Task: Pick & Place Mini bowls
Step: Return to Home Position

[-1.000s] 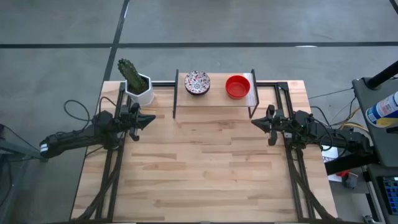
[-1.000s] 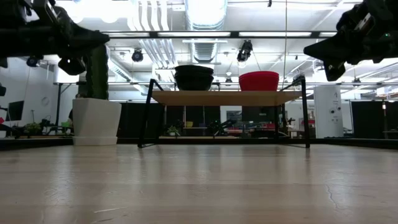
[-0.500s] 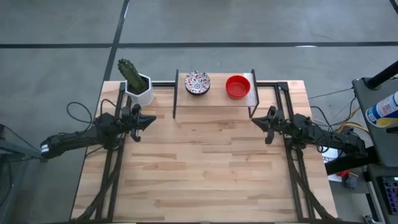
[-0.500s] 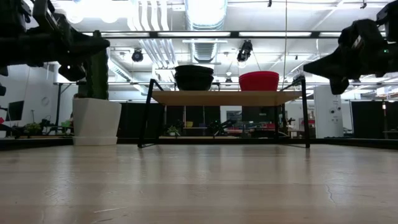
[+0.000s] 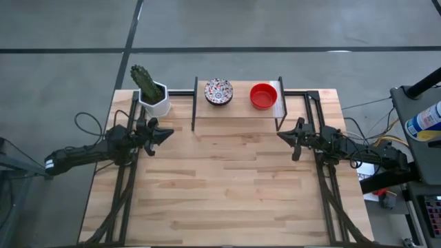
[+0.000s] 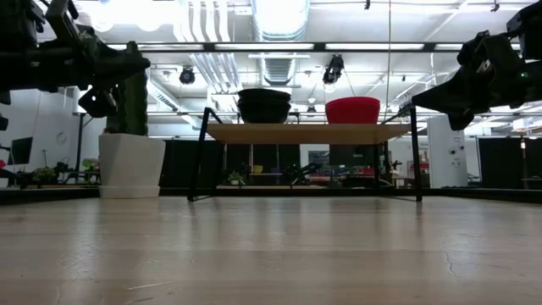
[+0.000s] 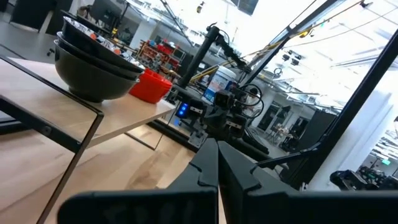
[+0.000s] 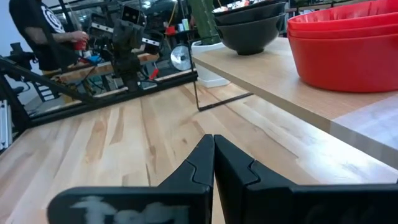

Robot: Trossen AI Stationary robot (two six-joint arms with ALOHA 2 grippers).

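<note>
The mini bowls stand in two stacks on a small raised wooden shelf at the table's far middle. The floral stack is on the left and the red stack on the right, each resting by its base on the shelf top. The low view shows the floral stack dark beside the red stack. My left gripper hovers shut above the table, left of the shelf. My right gripper hovers shut, right of the shelf. Both point inward across the table with nothing between their fingers, as the left wrist view and the right wrist view show.
A white hexagonal pot with a cactus stands at the far left, close to my left arm. The shelf's black metal legs reach down to the table. Bare wooden tabletop lies in front of the shelf. A person stands beyond the table.
My right gripper has sunk a little toward the table, staying shut and pointing inward. The bowls have kept still on the shelf.
</note>
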